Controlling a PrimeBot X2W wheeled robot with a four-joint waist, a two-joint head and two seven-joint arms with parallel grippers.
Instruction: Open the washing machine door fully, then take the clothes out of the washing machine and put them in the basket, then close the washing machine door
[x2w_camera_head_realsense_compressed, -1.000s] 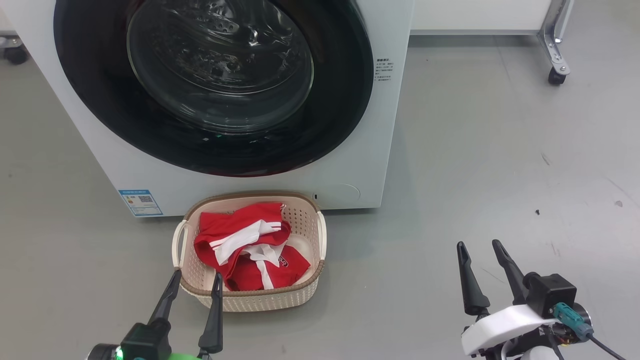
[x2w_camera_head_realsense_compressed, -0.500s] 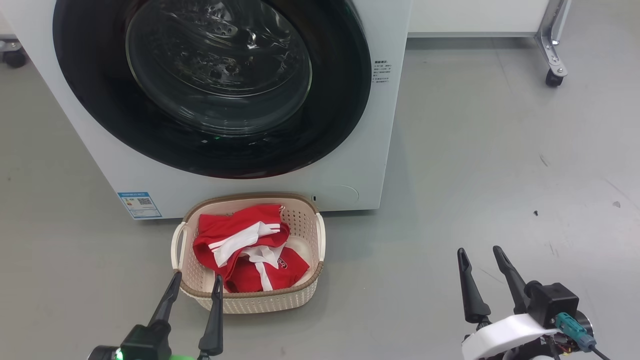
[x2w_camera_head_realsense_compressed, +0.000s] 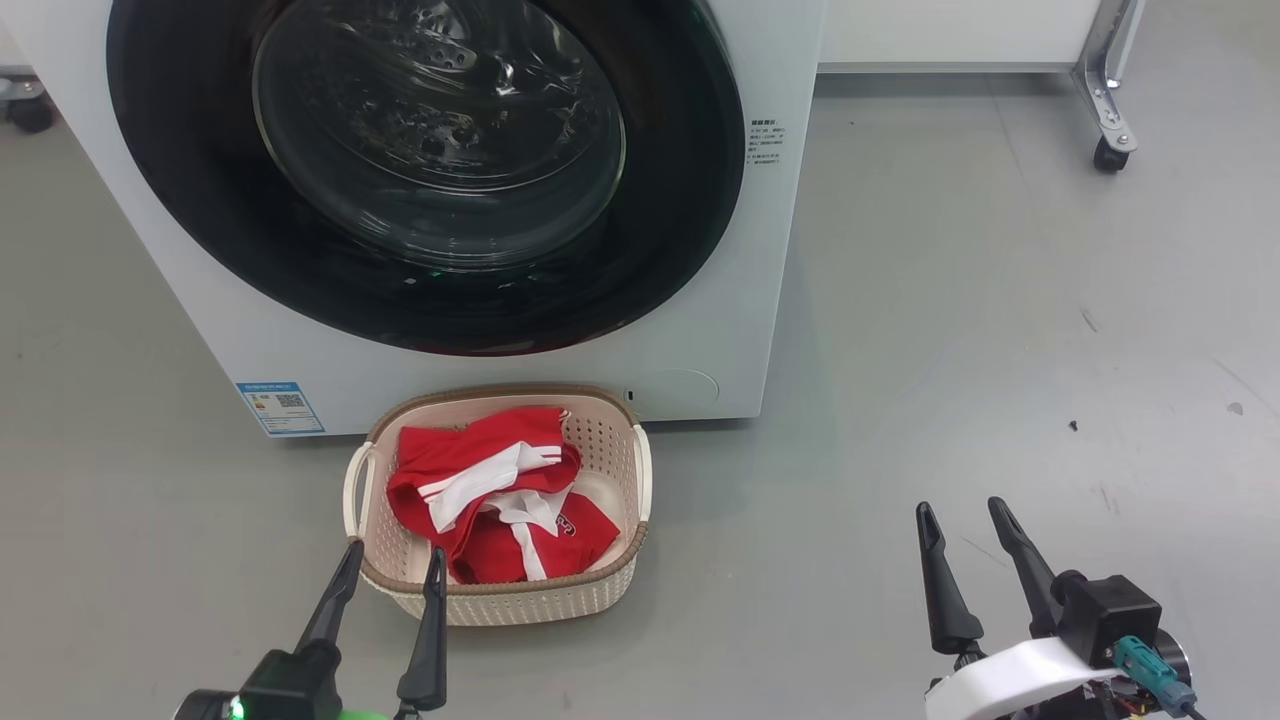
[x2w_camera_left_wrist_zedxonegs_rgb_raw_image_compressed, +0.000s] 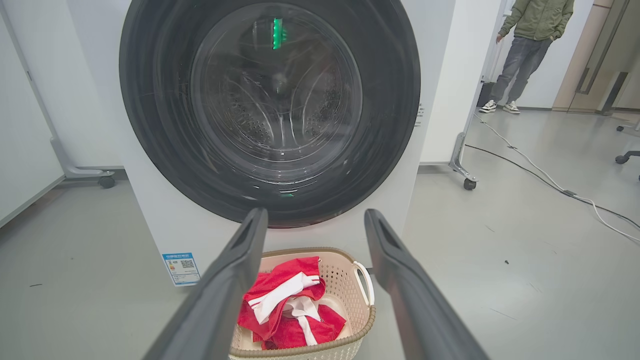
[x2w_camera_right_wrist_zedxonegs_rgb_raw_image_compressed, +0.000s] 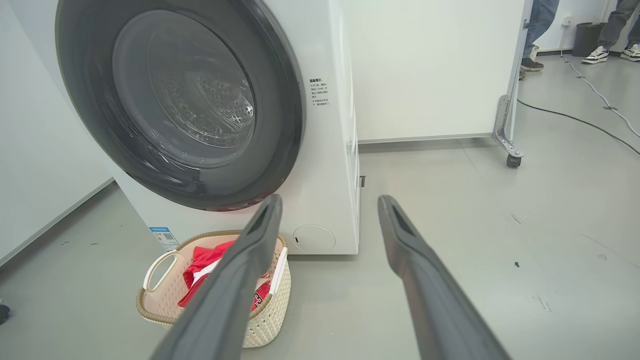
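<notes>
Two-handed hovering well above the floor, gripping nothing: carrying the left gripper (x2w_camera_head_realsense_compressed: 394, 548) spread wide and empty, tips just short of the basket (x2w_camera_head_realsense_compressed: 500, 590) rim at its 6 o'clock; carrying the right gripper (x2w_camera_head_realsense_compressed: 958, 506) equally wide and empty, well apart at the basket's 3 o'clock.

Looking toward 12 o'clock from the left gripper and finding the clothes (x2w_camera_head_realsense_compressed: 480, 480) heaped inside the basket, crumpled, with the white striped band running roughly from 8 to 2 o'clock.

Reading the basket as sitting square to the washer (x2w_camera_head_realsense_compressed: 300, 350), handles at 9 and 3 o'clock, far rim just beside the front panel. Not judging its long axis, foreshortened as it is.

Going farther toward 12 o'clock and meeting the door (x2w_camera_head_realsense_compressed: 690, 200): round, so lacking any long axis, lying flush against the front and facing 6 o'clock, with the drum behind the glass looking empty.

Judging the unloading as done and the closing step as apparently finished. Calling next only for checking the latch, perhaps by pressing on the rim, or simply for backing both arms away.

Noticing, farthest off at 1 o'clock in the left wrist view, a person (x2w_camera_left_wrist_zedxonegs_rgb_raw_image_compressed: 530, 40) standing beyond a cable (x2w_camera_left_wrist_zedxonegs_rgb_raw_image_compressed: 535, 168).
</notes>
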